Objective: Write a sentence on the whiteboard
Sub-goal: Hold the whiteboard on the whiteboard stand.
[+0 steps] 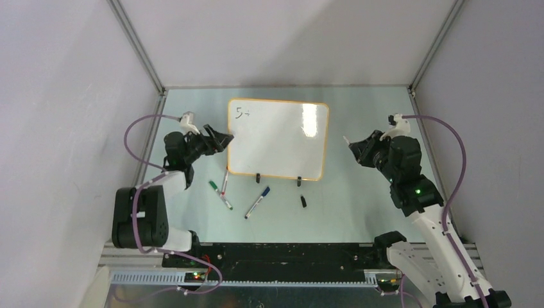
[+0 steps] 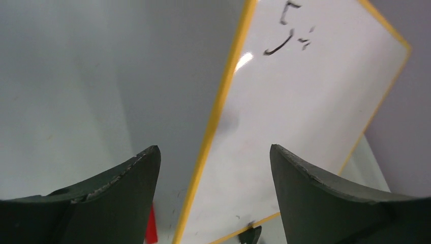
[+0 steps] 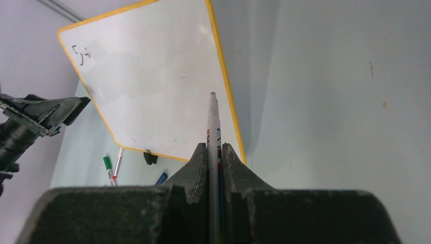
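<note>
Left gripper (image 1: 220, 138), jaws spread wide and holding nothing, sits at the left rim of the whiteboard (image 1: 276, 144). Right gripper (image 3: 214, 148) clamps a white marker (image 3: 212, 119).

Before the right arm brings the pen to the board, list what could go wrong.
The left gripper stands open at the whiteboard's left edge, not gripping it; the board could slide under pen pressure.
The right gripper holds the marker off the board's right side, while the lettering sits top left; reaching across might bump the left gripper.
The loose pens by the near edge could get knocked.
</note>
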Controlling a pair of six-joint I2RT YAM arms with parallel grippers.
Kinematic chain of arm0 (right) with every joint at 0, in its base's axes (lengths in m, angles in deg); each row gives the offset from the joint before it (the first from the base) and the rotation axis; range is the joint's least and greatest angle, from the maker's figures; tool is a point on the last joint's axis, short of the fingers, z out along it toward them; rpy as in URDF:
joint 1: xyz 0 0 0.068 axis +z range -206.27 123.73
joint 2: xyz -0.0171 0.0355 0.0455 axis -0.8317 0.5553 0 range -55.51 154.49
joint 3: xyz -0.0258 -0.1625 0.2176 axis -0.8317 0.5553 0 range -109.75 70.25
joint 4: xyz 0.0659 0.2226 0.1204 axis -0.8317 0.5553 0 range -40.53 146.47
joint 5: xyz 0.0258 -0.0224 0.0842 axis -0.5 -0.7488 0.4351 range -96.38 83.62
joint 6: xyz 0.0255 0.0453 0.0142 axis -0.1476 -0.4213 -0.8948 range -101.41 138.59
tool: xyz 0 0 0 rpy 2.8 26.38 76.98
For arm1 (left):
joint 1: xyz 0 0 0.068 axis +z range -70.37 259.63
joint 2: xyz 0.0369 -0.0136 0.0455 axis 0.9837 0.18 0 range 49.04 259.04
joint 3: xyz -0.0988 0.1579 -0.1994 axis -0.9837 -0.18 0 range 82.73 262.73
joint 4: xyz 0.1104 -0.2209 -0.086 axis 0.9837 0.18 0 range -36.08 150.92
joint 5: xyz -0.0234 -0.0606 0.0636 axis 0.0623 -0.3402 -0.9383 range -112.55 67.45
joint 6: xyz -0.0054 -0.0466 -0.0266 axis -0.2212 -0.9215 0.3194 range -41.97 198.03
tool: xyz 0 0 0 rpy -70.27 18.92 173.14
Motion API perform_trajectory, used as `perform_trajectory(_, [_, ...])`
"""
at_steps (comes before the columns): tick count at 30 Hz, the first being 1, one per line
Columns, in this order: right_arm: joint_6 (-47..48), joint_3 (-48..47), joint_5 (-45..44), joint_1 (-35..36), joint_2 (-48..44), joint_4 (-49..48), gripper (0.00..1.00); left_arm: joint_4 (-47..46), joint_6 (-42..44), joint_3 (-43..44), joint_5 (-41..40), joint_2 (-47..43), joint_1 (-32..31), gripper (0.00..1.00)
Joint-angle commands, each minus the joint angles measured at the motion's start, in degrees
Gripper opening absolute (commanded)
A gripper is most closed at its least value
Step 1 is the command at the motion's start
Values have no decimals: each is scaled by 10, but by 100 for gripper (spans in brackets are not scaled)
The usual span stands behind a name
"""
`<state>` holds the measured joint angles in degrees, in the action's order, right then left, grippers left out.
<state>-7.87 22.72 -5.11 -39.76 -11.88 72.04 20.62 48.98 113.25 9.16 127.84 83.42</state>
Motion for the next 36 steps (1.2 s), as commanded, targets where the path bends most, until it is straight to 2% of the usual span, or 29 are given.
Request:
perform_trajectory(1, [5,-3,24,-8,-10,-36,0,-160,-51,31,117,53,2,82])
perform_trajectory(4, [5,-3,33,-13,-6,-34,0,-151,-55,52,123,96,2,78])
perform_trajectory(7, [6,-2,39,-15,0,-33,0,-181,-75,57,137,124,-1,72])
perform_trajectory(9, [8,-3,42,-16,1,-31,0,-184,-87,68,153,143,-5,65])
perform_trajectory(15, [11,-2,50,-20,3,-26,0,-192,-92,83,187,166,-26,37])
perform_trajectory(18, [11,-2,56,-22,4,-24,0,-185,-85,82,197,169,-32,20])
perform_trajectory(22, [10,1,62,-23,0,-24,0,-194,-78,70,203,172,-66,3])
perform_trajectory(25, [10,2,67,-25,-5,-21,0,-186,-58,56,197,167,-86,0])
perform_trajectory(30, [14,4,75,-25,-13,-13,0,-256,-59,14,174,153,-109,0])
perform_trajectory(33, [15,4,96,-26,-15,-12,0,-322,-68,-19,159,156,-126,0])
perform_trajectory(36, [6,4,133,-21,-11,-24,0,-344,-71,-31,151,165,-134,0])
